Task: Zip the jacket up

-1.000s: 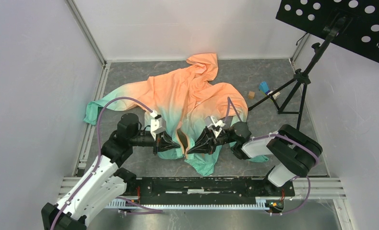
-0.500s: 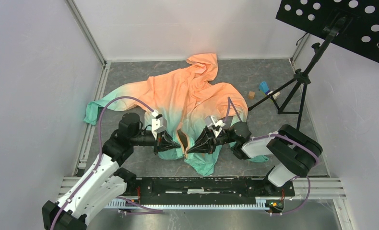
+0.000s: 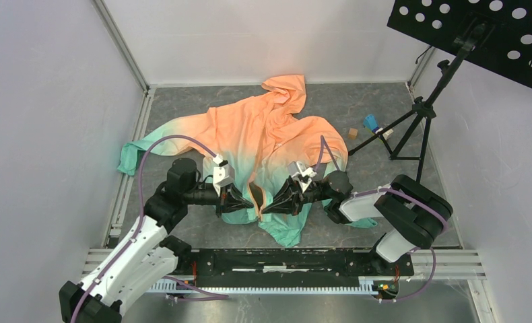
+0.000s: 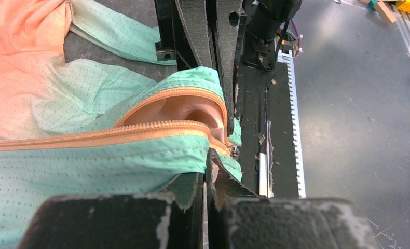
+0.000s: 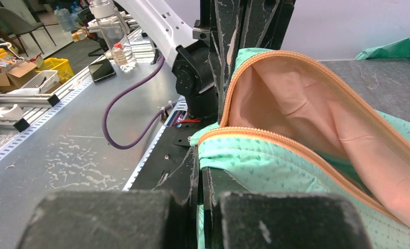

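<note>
The grey mottled bench (image 3: 182,108) carries a large, thin hooded jacket (image 3: 256,134), orange over the hood and chest and fading to mint green at the hem and cuffs. It lies spread across the middle of the bench, with the hood toward 12 o'clock, one sleeve trailing toward 9 o'clock and the hem toward 6 o'clock, nearest the arm bases. A black tripod stand (image 3: 418,114) with a perforated black plate stands at the jacket's 3 o'clock, apart from the cloth. The left hand (image 3: 246,202) and the right hand (image 3: 269,205) face each other at the hem, their tips close together. Each is clenched on a mint-green edge of the jacket, one on either side of the front opening. The orange front zipper (image 4: 114,132) is undone there: its two toothed tapes bow apart and show pale orange lining between them. A small wooden block (image 3: 352,133) and a small blue object (image 3: 370,122) lie near the stand's feet, at the jacket's 2 o'clock.
</note>
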`<control>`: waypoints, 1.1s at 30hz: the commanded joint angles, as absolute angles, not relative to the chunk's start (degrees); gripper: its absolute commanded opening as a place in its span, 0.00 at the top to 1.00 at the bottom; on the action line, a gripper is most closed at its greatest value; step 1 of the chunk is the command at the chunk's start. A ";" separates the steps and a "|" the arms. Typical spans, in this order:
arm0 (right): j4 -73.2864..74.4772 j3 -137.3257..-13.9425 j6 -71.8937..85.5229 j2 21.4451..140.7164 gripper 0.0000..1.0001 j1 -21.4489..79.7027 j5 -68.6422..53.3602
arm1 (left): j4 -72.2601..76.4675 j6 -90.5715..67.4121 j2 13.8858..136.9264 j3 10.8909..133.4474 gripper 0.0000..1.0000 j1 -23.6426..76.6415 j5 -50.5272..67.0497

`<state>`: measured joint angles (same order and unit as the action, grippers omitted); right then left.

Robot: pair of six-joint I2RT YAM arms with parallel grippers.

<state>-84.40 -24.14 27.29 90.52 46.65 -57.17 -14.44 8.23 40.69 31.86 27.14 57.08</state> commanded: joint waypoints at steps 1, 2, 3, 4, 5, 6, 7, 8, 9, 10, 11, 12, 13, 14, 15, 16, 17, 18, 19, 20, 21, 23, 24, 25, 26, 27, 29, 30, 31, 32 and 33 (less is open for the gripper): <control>-112.21 -24.34 26.50 89.06 1.00 46.03 -55.72 | -12.92 9.04 40.79 32.11 0.98 27.33 58.87; -112.23 -24.43 26.57 89.04 1.00 46.05 -55.72 | -12.82 9.01 40.80 32.04 0.98 27.33 58.89; -112.30 -24.52 26.71 88.98 1.00 46.07 -55.72 | -12.83 8.97 40.89 32.08 0.98 27.34 58.80; -112.27 -24.65 26.86 88.95 1.00 46.04 -55.72 | -12.83 8.96 41.01 32.08 0.98 27.33 58.88; -112.30 -24.85 27.07 88.95 1.00 46.05 -55.72 | -12.83 9.01 41.06 32.08 0.98 27.36 58.89; -112.30 -24.99 27.31 88.99 1.00 46.05 -55.68 | -12.83 8.99 41.14 32.09 0.98 27.33 58.89; -112.29 -24.96 27.39 88.95 1.00 46.05 -55.52 | -12.81 9.05 41.18 32.14 0.98 27.33 58.81; -112.25 -24.96 27.53 89.06 1.00 46.10 -55.31 | -12.83 9.05 41.27 32.16 0.98 27.33 58.72; -112.24 -25.04 27.73 89.19 1.00 46.14 -55.01 | -12.83 9.04 41.30 32.15 0.98 27.33 58.71; -112.24 -25.11 28.12 89.36 1.00 46.19 -54.53 | -12.70 9.09 41.28 32.17 0.98 27.38 58.63; -112.26 -25.22 28.42 89.59 1.00 46.36 -54.29 | -12.74 9.01 41.30 32.17 0.98 27.34 58.55; -112.30 -25.22 28.39 89.64 1.00 46.61 -53.70 | -12.73 9.03 41.27 32.17 0.98 27.33 58.54; -112.24 -25.14 28.18 89.70 1.00 46.81 -53.01 | -12.74 8.99 41.35 32.15 0.98 27.33 58.54; -112.26 -25.21 28.07 89.74 1.00 47.06 -52.64 | -12.74 8.94 41.44 32.17 0.98 27.33 58.49; -112.26 -25.22 28.04 89.78 1.00 47.19 -52.13 | -12.74 8.80 41.62 32.17 0.98 27.33 58.54; -112.32 -25.12 27.87 89.72 1.00 47.20 -51.35 | -12.72 8.73 41.80 32.19 0.98 27.33 58.54; -112.24 -25.05 27.64 89.58 1.00 47.20 -50.81 | -12.70 8.71 41.92 32.25 0.98 27.33 58.58; -112.24 -25.05 27.49 89.49 1.00 47.20 -50.26 | -12.72 8.62 42.04 32.25 0.98 27.33 58.54; -112.23 -24.97 27.31 89.33 1.00 47.13 -49.71 | -12.70 8.64 42.07 32.25 0.98 27.33 58.54; -112.18 -24.80 27.23 89.24 1.00 47.20 -49.09 | -12.72 8.69 42.01 32.25 0.98 27.31 58.34; -112.27 -24.71 27.37 89.26 1.00 47.15 -48.47 | -12.74 8.68 42.01 32.26 0.98 27.33 58.04; -112.21 -24.15 27.43 88.95 1.00 47.20 -47.25 | -12.73 8.68 41.72 32.26 0.98 27.33 57.26; -112.21 -23.88 27.37 88.71 1.00 47.20 -46.61 | -12.70 8.65 41.60 32.14 0.98 27.33 57.07; -112.21 -23.58 27.52 88.68 1.00 47.15 -45.72 | -12.66 8.54 41.46 32.16 0.98 27.33 56.80; -112.17 -23.53 27.77 88.52 1.00 47.20 -45.15 | -12.70 8.46 41.37 32.11 0.98 27.33 56.42; -112.15 -23.32 28.37 88.44 0.99 47.16 -44.04 | -12.74 8.45 41.28 32.07 0.98 27.34 55.70; -112.19 -23.13 30.16 88.13 1.00 47.15 -42.31 | -12.93 8.55 41.15 32.06 0.98 27.33 54.32; -112.24 -22.93 30.90 87.90 1.00 47.22 -41.64 | -13.40 8.87 41.21 32.23 0.98 27.33 53.77; -112.18 -22.73 31.65 87.74 1.00 47.28 -40.87 | -13.76 9.11 41.24 32.34 0.98 27.33 53.47; -112.15 -22.60 32.51 87.55 1.00 47.28 -40.62 | -13.84 9.18 41.14 32.34 0.98 27.36 52.93; -112.10 -22.44 33.03 87.30 1.00 47.28 -40.48 | -14.10 9.43 41.14 32.38 0.98 27.33 52.22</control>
